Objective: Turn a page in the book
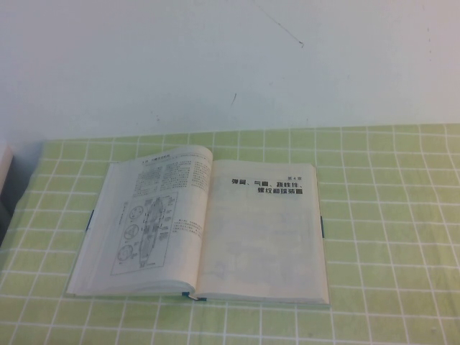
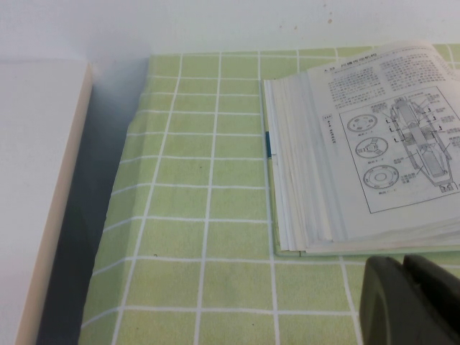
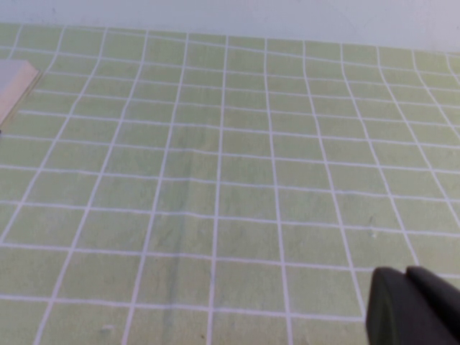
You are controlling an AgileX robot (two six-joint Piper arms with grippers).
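The book (image 1: 201, 226) lies open on the green checked cloth, its dark cover edge showing at the spine. The page (image 1: 154, 215) lies flat on the left stack, with its text and tall three-circle diagram face up; it also shows in the left wrist view (image 2: 402, 151). The right-hand page (image 1: 266, 230) bears the bold chapter title. My left gripper (image 2: 402, 264) is shut and empty, low over the cloth just off the book's near left edge. My right gripper (image 3: 407, 274) is shut and empty over bare cloth, well to the right of the book. Neither arm shows in the high view.
The checked cloth (image 1: 388, 215) covers the table up to a white wall at the back. A white block (image 2: 36, 180) stands off the cloth's left edge, with a dark gap between them. A pale corner of the book (image 3: 14, 83) shows in the right wrist view.
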